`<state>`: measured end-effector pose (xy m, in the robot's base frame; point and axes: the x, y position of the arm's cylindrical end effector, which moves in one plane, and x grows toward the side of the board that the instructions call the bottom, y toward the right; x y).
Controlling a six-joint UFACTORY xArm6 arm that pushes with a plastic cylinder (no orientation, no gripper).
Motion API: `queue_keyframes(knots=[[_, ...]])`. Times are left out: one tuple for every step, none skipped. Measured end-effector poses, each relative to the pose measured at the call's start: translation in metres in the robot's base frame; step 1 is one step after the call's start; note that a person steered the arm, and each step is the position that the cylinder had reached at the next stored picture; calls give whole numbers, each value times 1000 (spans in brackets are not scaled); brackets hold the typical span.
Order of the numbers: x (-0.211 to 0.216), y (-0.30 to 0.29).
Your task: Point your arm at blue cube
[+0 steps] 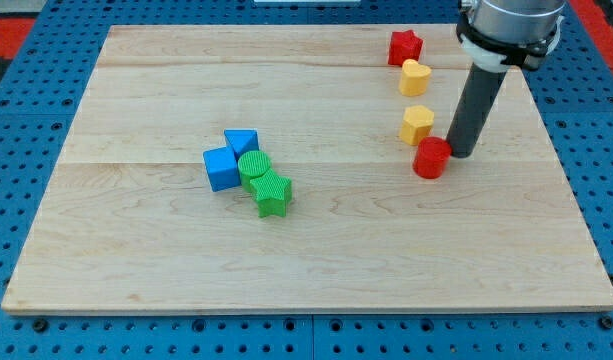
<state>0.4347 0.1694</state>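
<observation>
Left of the board's centre sits the blue cube (221,168), touching a blue triangular block (242,142) and a green cylinder (254,166), with a green star (273,193) just below. Well apart, at the view's right, my tip (461,153) rests beside a red cylinder (431,158), near two yellow blocks (417,124) (414,76) and a red star (405,47). I have no jaws, only the rod.

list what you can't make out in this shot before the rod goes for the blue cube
- My tip: its very end sits just behind the red cylinder, so whether they touch is unclear.
- Arm: cut off by the view's top edge above the grey collar.
- Blue cube: its right side is hidden by the green cylinder.
- Blue triangle: its near edge is hidden by the same cylinder.
</observation>
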Motion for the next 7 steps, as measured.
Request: queue_keyframes(knots=[[19,-11],[19,-1],[33,-16],[51,-3],[73,11],[105,7],[157,-29]])
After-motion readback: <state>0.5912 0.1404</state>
